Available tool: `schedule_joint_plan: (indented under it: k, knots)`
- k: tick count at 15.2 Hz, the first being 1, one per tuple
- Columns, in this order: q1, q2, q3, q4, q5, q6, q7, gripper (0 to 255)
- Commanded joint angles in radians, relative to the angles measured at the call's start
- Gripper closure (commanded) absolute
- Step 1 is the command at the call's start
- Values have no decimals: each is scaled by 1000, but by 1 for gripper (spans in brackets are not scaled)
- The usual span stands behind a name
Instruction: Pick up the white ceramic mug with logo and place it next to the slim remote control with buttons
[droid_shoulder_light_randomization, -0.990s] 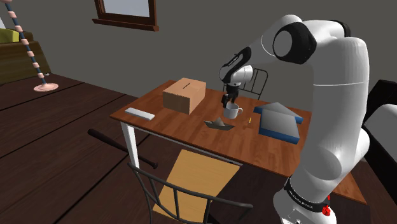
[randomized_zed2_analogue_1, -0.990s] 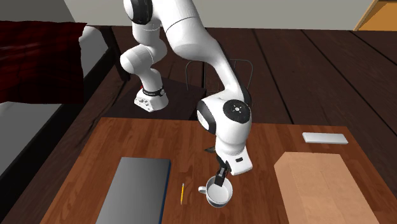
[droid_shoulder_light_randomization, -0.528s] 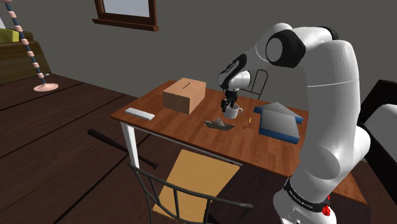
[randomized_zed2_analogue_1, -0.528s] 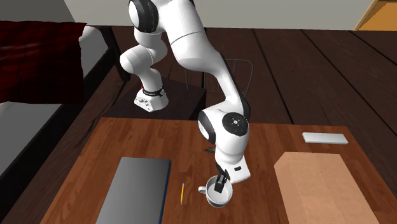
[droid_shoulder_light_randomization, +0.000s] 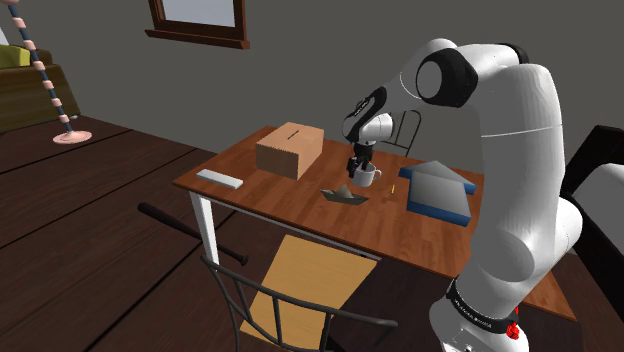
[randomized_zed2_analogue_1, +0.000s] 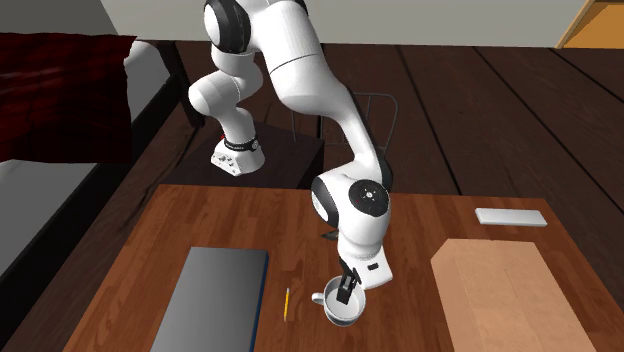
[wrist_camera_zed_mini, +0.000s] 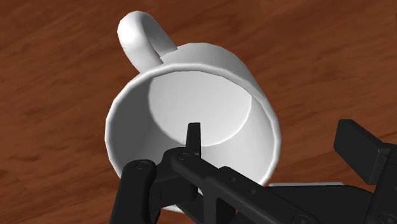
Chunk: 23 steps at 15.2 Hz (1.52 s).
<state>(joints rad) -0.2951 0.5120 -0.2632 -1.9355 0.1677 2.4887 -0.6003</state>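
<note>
A plain white mug (wrist_camera_zed_mini: 191, 108) stands upright on the wooden table (droid_shoulder_light_randomization: 300, 205), its handle pointing away from the fingers. My black gripper (wrist_camera_zed_mini: 270, 130) is open and straddles the mug's wall: one finger (wrist_camera_zed_mini: 193, 137) is inside the cup, the other (wrist_camera_zed_mini: 359, 146) outside, and neither presses on it. In the shoulder view the gripper (droid_shoulder_light_randomization: 358, 166) sits down on the mug (droid_shoulder_light_randomization: 369, 178) near the table's middle. The second exterior view has the mug (randomized_zed2_analogue_1: 343, 312) under the gripper (randomized_zed2_analogue_1: 345, 292). The slim white remote (droid_shoulder_light_randomization: 219, 179) lies at the table's corner on the shoulder view's left, and is the remote (randomized_zed2_analogue_1: 511, 217) of the second exterior view.
A cardboard box (droid_shoulder_light_randomization: 289, 150) stands between mug and remote, also the box (randomized_zed2_analogue_1: 500, 295). A small grey object (droid_shoulder_light_randomization: 345, 194) lies just in front of the mug. A blue-grey flat book (droid_shoulder_light_randomization: 438, 190) and a pencil (droid_shoulder_light_randomization: 394, 187) lie on the other side. A chair (droid_shoulder_light_randomization: 290, 310) stands at the table's near edge.
Over the last second the hand came down a little onto the mug and then stayed still. The fingers have stayed open and the mug has not moved.
</note>
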Motion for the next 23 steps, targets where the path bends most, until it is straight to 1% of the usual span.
schedule_joint_plan:
  k: [1, 10, 23]
  knots:
    - [0, 0, 0, 0, 0, 0, 0, 255]
    - [0, 0, 0, 0, 0, 0, 0, 255]
    - [22, -117, -30, 18, -46, -132, 27, 255]
